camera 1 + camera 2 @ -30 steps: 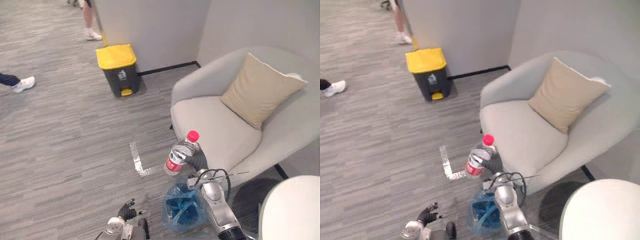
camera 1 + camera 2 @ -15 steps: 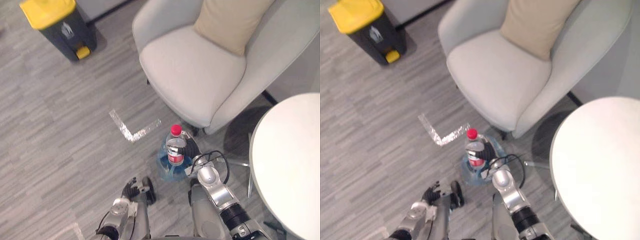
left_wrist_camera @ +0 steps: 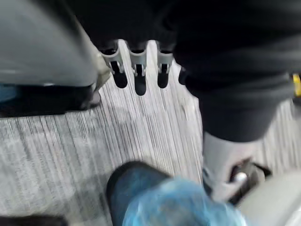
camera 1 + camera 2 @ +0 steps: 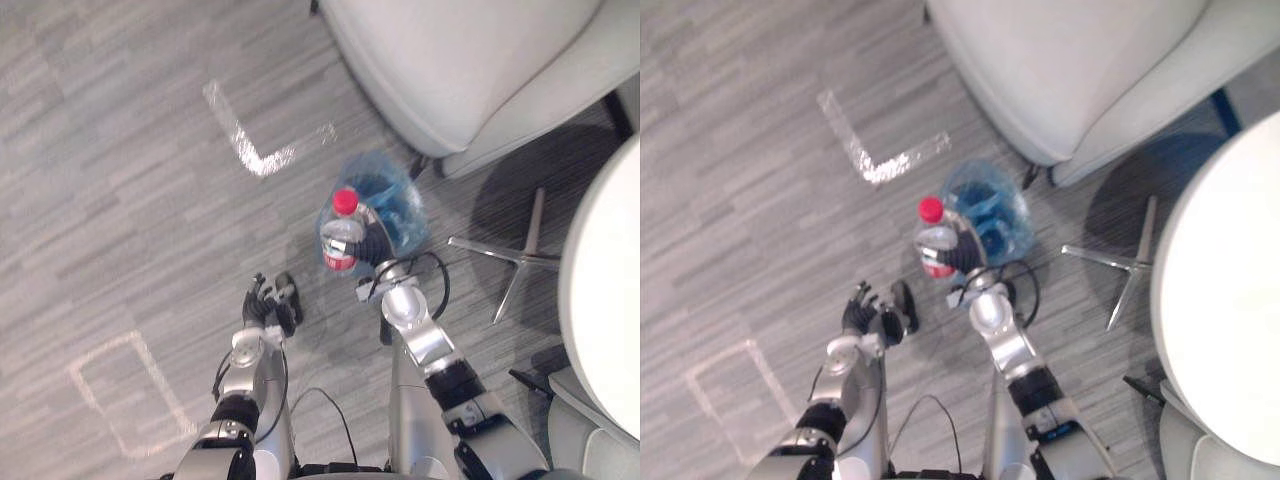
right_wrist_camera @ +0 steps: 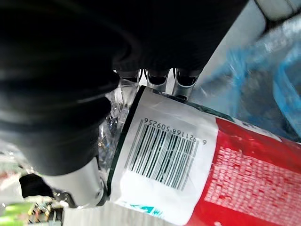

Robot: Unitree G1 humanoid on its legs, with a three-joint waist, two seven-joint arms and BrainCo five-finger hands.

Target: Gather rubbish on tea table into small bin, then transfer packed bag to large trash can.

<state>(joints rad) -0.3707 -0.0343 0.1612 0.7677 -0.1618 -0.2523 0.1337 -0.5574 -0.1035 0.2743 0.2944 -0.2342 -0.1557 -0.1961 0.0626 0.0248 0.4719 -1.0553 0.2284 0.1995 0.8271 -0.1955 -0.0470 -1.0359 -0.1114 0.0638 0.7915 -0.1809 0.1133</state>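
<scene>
- Far left: taped square outline (image 4: 120,400) on the carpet (image 4: 110,210), faint, its near side hard to follow.
- Armchair (image 4: 470,60) is cut off by the top edge, so just the seat front and one side show.
- Tea table (image 4: 612,290) is cut off by the right edge. Its metal foot (image 4: 510,262) lies on the carpet beside it.
- Blue bag (image 4: 398,198): the crumpled plastic hides whatever bin wall it lines, and I cannot make out the rim.
- The middle of the bottle (image 4: 338,232) is covered by the hand that holds it.

Fingers:
- Left hand (image 4: 262,308) hangs low over the carpet, left of the bottle. Its fingers (image 3: 137,61) are loosely straight and a little apart, holding nothing.
- Right hand (image 4: 376,246): fingers (image 5: 157,77) and thumb are wrapped round the clear bottle, over its white-and-red label.
- The bottle's red cap (image 4: 345,201) points away from the robot. The bottle is off the floor, at the bag's near-left side. I cannot tell if it touches the plastic.

Surface, room:
- The carpet is grey and striped.
- A silvery L-shaped tape mark (image 4: 250,150) lies left of the bag.
- The bag stands on the floor just before the armchair's front edge.
</scene>
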